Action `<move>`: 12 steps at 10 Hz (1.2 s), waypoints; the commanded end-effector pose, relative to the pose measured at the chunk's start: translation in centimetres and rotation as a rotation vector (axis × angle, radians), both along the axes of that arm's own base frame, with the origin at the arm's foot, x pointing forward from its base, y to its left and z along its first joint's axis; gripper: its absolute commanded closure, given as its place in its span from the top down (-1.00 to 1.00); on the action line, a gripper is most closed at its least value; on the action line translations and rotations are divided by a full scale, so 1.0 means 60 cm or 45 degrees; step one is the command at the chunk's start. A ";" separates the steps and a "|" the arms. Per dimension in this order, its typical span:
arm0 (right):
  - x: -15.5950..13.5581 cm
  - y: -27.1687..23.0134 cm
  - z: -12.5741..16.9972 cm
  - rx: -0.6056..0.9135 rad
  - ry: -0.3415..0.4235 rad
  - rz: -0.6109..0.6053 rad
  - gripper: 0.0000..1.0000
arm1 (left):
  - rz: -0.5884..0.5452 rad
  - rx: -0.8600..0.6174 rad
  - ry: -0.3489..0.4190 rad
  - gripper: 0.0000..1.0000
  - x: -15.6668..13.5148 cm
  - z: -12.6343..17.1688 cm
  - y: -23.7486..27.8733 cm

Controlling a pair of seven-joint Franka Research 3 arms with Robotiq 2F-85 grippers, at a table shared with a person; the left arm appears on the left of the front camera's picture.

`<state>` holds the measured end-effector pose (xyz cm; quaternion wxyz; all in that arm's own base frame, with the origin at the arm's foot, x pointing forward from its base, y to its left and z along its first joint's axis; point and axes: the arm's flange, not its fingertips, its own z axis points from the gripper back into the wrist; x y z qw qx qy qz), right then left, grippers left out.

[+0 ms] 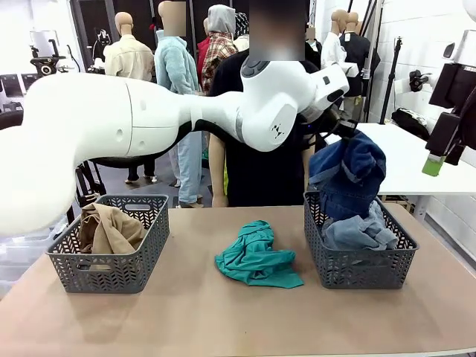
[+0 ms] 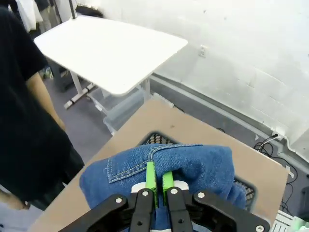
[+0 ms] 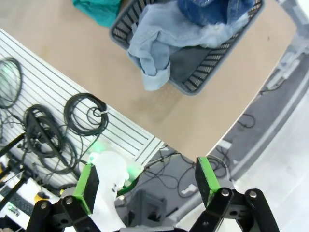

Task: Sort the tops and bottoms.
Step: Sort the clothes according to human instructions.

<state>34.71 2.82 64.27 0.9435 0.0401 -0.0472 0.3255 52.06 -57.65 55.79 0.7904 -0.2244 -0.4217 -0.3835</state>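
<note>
My left arm reaches across to the right, and its gripper [image 2: 158, 181] is shut on the darker blue denim shorts [image 1: 349, 175], holding them just above the right grey basket [image 1: 361, 271]. In that basket lies a pale light-blue denim garment [image 1: 358, 232]. A teal-green tee [image 1: 256, 258] lies crumpled on the table's middle. The tan-beige top [image 1: 111, 229] sits in the left grey basket [image 1: 104, 274]. Raised off the table's right edge, my right gripper [image 3: 147, 181] stands open and holds nothing. From above, the pale denim [image 3: 154, 43] hangs over the basket's rim [image 3: 203, 67].
A person in a black T-shirt [image 1: 260, 167] stands at the table's far side, behind the middle. A white side table [image 2: 106, 48] stands beyond the right end. Coiled cables [image 3: 58, 130] hang on a slatted panel below the table's edge.
</note>
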 end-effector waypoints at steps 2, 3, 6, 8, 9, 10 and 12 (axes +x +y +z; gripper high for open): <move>-0.001 -0.001 -0.001 -0.003 0.003 -0.004 1.00 | 0.008 -0.044 0.128 -1.00 0.024 -0.107 0.024; -0.001 -0.001 -0.001 -0.003 0.003 -0.004 1.00 | -0.032 -0.047 0.187 -1.00 0.020 -0.141 0.018; -0.001 -0.001 -0.001 -0.003 0.003 -0.004 1.00 | -0.026 0.001 0.328 -1.00 0.009 -0.197 0.012; -0.001 -0.001 -0.001 -0.003 0.003 -0.004 1.00 | -0.016 0.001 0.247 -1.00 0.010 -0.198 -0.007; -0.001 -0.001 -0.001 -0.003 0.003 -0.004 1.00 | -0.016 0.001 0.247 -1.00 0.010 -0.198 -0.007; -0.001 -0.001 -0.001 -0.003 0.003 -0.004 1.00 | -0.023 -0.001 0.279 -1.00 0.004 -0.211 -0.010; -0.001 -0.001 -0.001 -0.003 0.003 -0.004 1.00 | -0.272 0.161 0.542 -1.00 0.016 -0.274 -0.065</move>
